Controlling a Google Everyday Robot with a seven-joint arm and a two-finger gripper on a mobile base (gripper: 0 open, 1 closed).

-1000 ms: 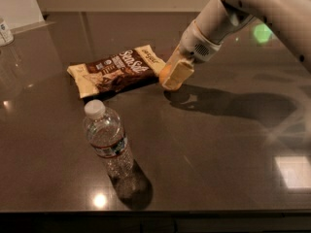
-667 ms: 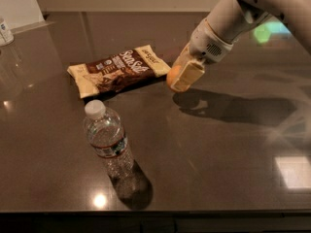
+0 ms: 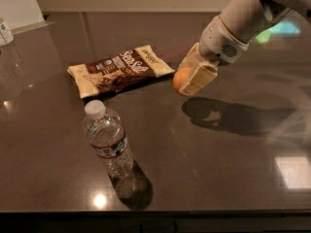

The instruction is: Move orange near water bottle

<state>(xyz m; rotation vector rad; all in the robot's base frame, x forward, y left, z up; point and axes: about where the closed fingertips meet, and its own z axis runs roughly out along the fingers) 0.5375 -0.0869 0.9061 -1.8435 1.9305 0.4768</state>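
Table [image 3: 233,178]: dark, glossy, carrying all items. Gripper [image 3: 190,83]: right of centre, raised off the table, fingers pinching the orange [image 3: 179,79]. Snack bag [image 3: 119,71]: flat, just left of the orange. Water bottle [image 3: 108,142]: upright, well apart, to the near left of the fingers. The diagonal path looks unobstructed, with open room on the bottle's right.

My feed: dark glossy tabletop [image 3: 233,178] bearing an upright clear plastic water bottle [image 3: 108,142], a flat brown-and-cream snack bag [image 3: 119,71], a white container [image 3: 5,32]; gripper [image 3: 188,83] above it clasps a round orange [image 3: 179,78].
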